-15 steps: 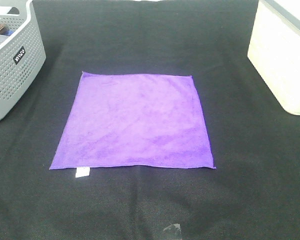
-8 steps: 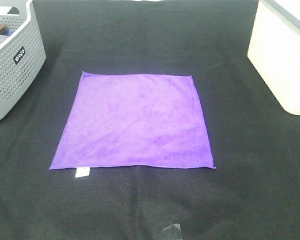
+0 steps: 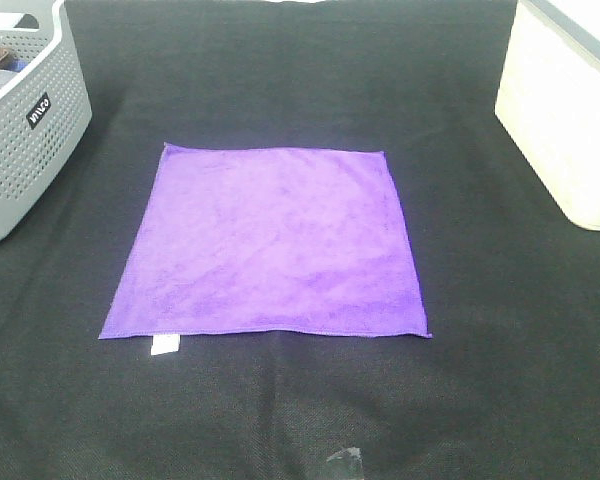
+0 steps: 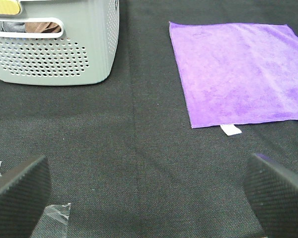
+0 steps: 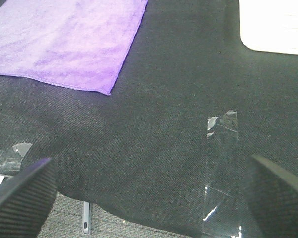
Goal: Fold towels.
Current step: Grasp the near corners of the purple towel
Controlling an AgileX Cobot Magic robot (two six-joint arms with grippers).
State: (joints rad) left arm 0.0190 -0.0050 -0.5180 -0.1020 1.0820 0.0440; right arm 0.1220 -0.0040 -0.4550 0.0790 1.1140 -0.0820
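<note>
One purple towel (image 3: 270,245) lies flat on black cloth (image 3: 280,420) ahead of the left gripper (image 4: 146,163) and right gripper (image 5: 149,163), both gaping; nothing has shifted.

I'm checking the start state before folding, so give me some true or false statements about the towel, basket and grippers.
The purple towel lies flat and unfolded on the black cloth. True.
The left gripper is shut on a towel corner. False: it is open, apart from the towel.
The grey basket stands left of the towel in the high view. True.
The white tag sits at the towel's far right corner. False: near left corner.
The right gripper is open and empty. True.
</note>
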